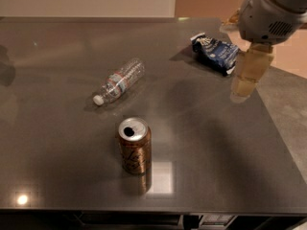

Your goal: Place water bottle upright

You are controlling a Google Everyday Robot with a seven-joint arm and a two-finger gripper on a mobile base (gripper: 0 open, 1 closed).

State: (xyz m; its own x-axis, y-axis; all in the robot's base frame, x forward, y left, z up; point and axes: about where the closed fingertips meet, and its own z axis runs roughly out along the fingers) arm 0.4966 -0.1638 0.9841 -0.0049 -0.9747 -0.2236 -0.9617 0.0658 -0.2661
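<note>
- The water bottle (120, 80) lies on its side on the table (57, 166), left of centre, with its cap pointing near-left.
- The gripper (242, 87) hangs by the right edge, well apart from it (wide or narrow, I cannot tell).
- The reach must go leftward.

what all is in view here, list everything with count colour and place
water bottle: 1, clear with a white cap and a red-and-white label, lying on its side left of the table's middle, cap toward the near left
drink can: 1, brown-gold, upright near the front edge, in front of the bottle and apart from it
packet: 1, blue and white, crumpled, far right of the table
table: 1, dark grey and glossy, under all three things
arm: 1, grey-white housing, top right corner
gripper: 1, pale beige, pointing down over the table's right edge beside the packet, far from the bottle
</note>
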